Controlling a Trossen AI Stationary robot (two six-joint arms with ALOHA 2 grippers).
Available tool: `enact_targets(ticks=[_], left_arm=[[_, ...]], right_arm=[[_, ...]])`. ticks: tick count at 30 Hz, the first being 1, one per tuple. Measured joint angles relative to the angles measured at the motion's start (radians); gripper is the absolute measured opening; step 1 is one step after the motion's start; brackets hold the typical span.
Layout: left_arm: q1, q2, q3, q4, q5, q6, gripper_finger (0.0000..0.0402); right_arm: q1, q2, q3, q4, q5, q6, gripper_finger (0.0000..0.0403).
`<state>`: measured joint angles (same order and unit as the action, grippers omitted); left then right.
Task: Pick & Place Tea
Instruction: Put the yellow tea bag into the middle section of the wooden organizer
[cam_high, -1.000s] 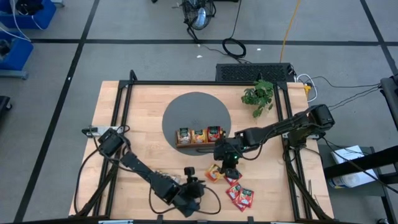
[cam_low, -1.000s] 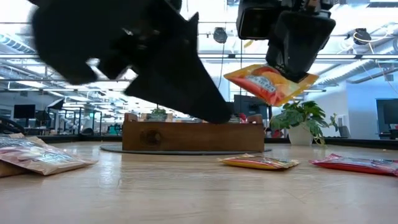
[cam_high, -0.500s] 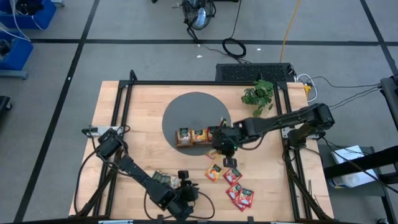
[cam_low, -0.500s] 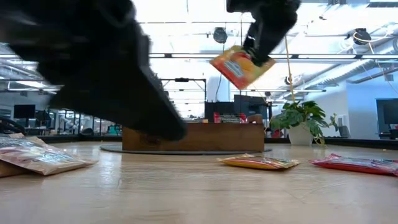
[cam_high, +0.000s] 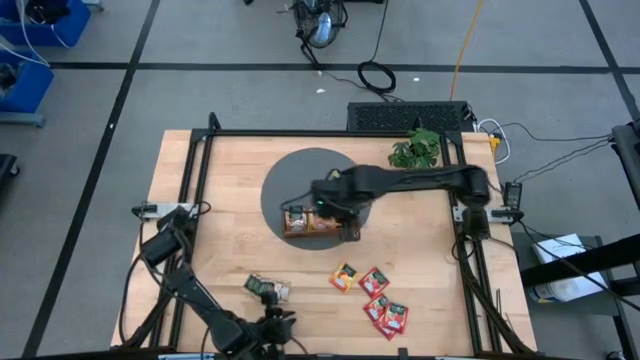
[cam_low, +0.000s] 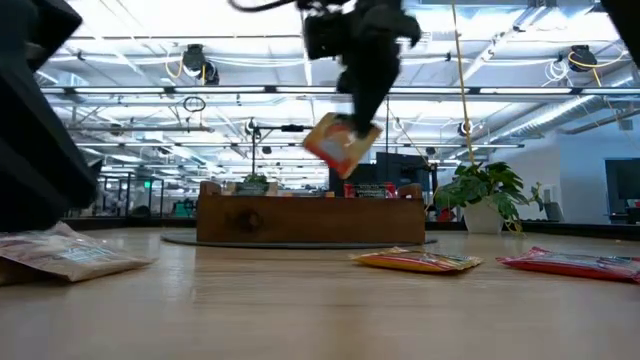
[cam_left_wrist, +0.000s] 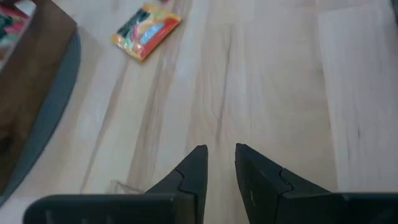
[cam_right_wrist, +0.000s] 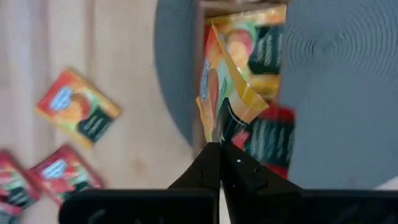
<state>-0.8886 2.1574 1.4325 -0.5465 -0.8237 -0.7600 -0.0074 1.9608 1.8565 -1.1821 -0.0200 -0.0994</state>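
My right gripper (cam_low: 352, 112) hangs over the brown wooden tray (cam_low: 310, 220), shut on an orange-yellow sachet (cam_low: 343, 146). In the high view it stands over the tray's middle (cam_high: 332, 208). The tray (cam_right_wrist: 202, 37) holds green, orange and red sachets upright. Loose on the table lie an orange sachet (cam_high: 345, 277), several red ones (cam_high: 385, 308) and green ones (cam_high: 265, 288). My left gripper (cam_left_wrist: 221, 155) is near the table's near edge (cam_high: 272, 328), fingers slightly apart over bare wood. My right gripper pinches the orange-yellow sachet by its upper edge (cam_right_wrist: 222, 127) between its two fingertips, which come from above and point down. The sachet is lifted clear, hanging tilted below the fingers above the tray.
The tray sits on a round grey mat (cam_high: 300, 175). A small potted plant (cam_high: 415, 152) stands at the far right. A black frame rail (cam_high: 195, 200) runs round the table. Bare wood lies between the mat and the loose sachets.
My right gripper has carried the orange-yellow sachet from above the loose sachets toward the far left, ending over the tray, and the sachet now hangs higher. My left arm has drawn back toward the table's near edge and out of most of the low view.
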Motion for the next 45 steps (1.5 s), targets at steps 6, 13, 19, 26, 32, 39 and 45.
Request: enact_targets(ticks=[6, 13, 19, 26, 32, 39, 45], left_arm=[[-0.010, 0.000, 0.000, 0.001, -0.016, -0.002, 0.0088], [-0.023, 0.000, 0.000, -0.002, -0.015, -0.023, 0.0088], [-0.024, 0.000, 0.000, -0.002, -0.015, -0.036, 0.0088], [-0.024, 0.000, 0.000, -0.002, -0.015, -0.056, 0.0088], [-0.024, 0.000, 0.000, -0.002, -0.015, -0.073, 0.0088], [-0.028, 0.000, 0.000, -0.002, -0.016, -0.077, 0.0088], [-0.028, 0.000, 0.000, -0.003, -0.016, -0.077, 0.0088]], right_arm=[[-0.020, 0.153, 0.198, -0.084, 0.063, -0.141, 0.0000], [-0.018, 0.250, 0.278, -0.165, 0.165, -0.240, 0.0000], [-0.010, 0.297, 0.278, -0.170, 0.242, -0.300, 0.0000], [0.013, 0.322, 0.278, -0.153, 0.283, -0.368, 0.0000], [0.017, 0.323, 0.278, -0.083, 0.279, -0.408, 0.0000], [0.018, 0.322, 0.240, -0.074, 0.259, -0.373, 0.0039], [0.018, 0.323, 0.207, -0.079, 0.331, -0.332, 0.0090]])
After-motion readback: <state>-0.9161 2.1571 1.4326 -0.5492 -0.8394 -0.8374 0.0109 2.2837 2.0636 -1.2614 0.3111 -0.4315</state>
